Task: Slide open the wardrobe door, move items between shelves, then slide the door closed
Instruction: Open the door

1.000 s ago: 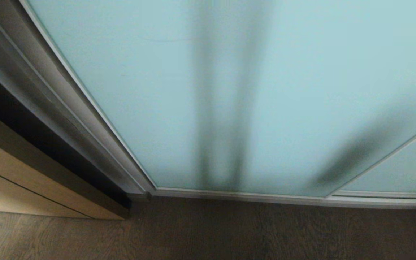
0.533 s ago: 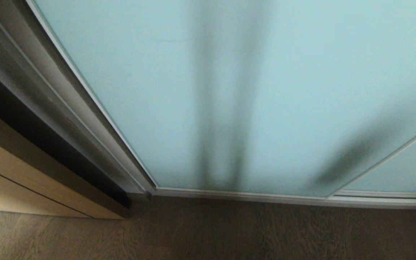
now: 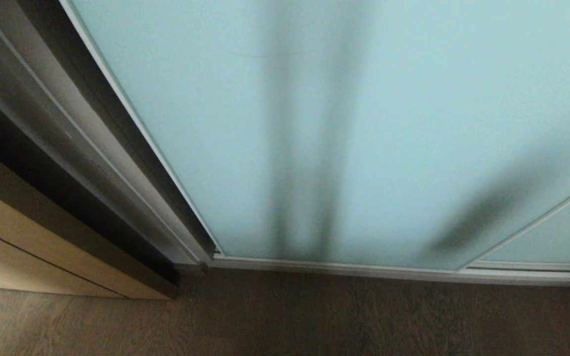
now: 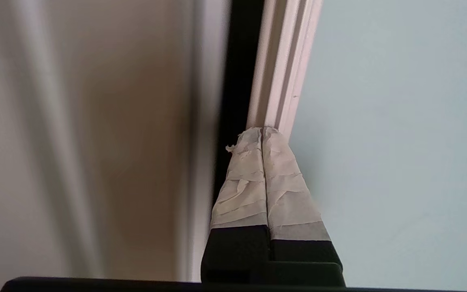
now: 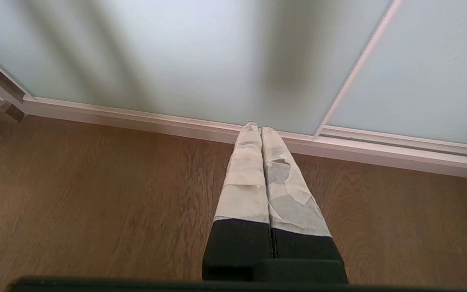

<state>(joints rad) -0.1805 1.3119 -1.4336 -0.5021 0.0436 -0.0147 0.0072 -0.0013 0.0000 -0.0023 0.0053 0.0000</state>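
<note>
The sliding wardrobe door (image 3: 364, 123) is seen standing across nearly the whole opening, with only a narrow dark gap (image 3: 131, 163) left beside its silver frame. The left gripper (image 4: 262, 132), pressed together, is placed against that frame edge. The right gripper (image 5: 256, 126), likewise pressed together, is held low above the wooden floor (image 5: 95, 194). A light wood panel (image 3: 27, 257) is seen to the left.
</note>
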